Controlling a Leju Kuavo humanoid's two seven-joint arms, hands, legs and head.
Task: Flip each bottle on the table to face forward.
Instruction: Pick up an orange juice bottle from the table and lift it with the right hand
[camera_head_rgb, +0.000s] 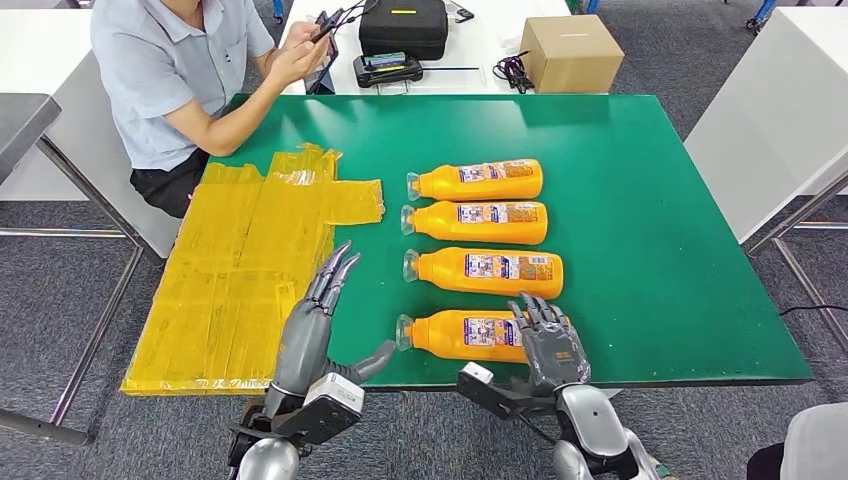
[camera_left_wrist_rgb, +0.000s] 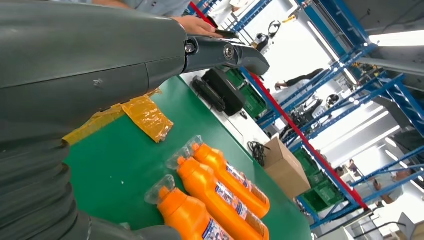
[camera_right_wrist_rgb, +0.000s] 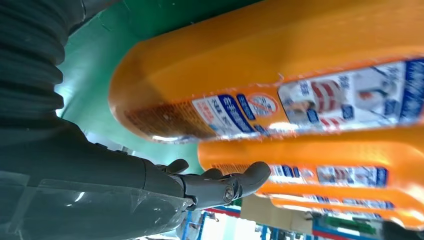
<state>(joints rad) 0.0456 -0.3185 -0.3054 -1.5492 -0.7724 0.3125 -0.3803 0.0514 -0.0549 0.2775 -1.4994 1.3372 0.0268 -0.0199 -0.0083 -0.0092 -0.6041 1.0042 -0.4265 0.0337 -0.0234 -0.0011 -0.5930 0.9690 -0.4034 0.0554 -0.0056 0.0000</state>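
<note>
Several orange bottles lie in a row on the green table (camera_head_rgb: 660, 250), clear caps pointing left, labels up. The farthest bottle (camera_head_rgb: 478, 180) is followed by a second (camera_head_rgb: 480, 222) and a third (camera_head_rgb: 488, 272), and the nearest bottle (camera_head_rgb: 455, 334) lies by the front edge. My right hand (camera_head_rgb: 548, 340) is over the nearest bottle's base end with its fingers spread. The right wrist view shows that bottle (camera_right_wrist_rgb: 280, 75) close beside the outstretched fingers (camera_right_wrist_rgb: 225, 182). My left hand (camera_head_rgb: 318, 310) stands open to the left of the caps, fingers straight, holding nothing.
Yellow plastic sheets (camera_head_rgb: 250, 270) cover the table's left part, under my left hand. A person (camera_head_rgb: 180, 70) sits at the far left corner holding a phone. A cardboard box (camera_head_rgb: 570, 50) and a black bag (camera_head_rgb: 403, 25) stand on the white table behind.
</note>
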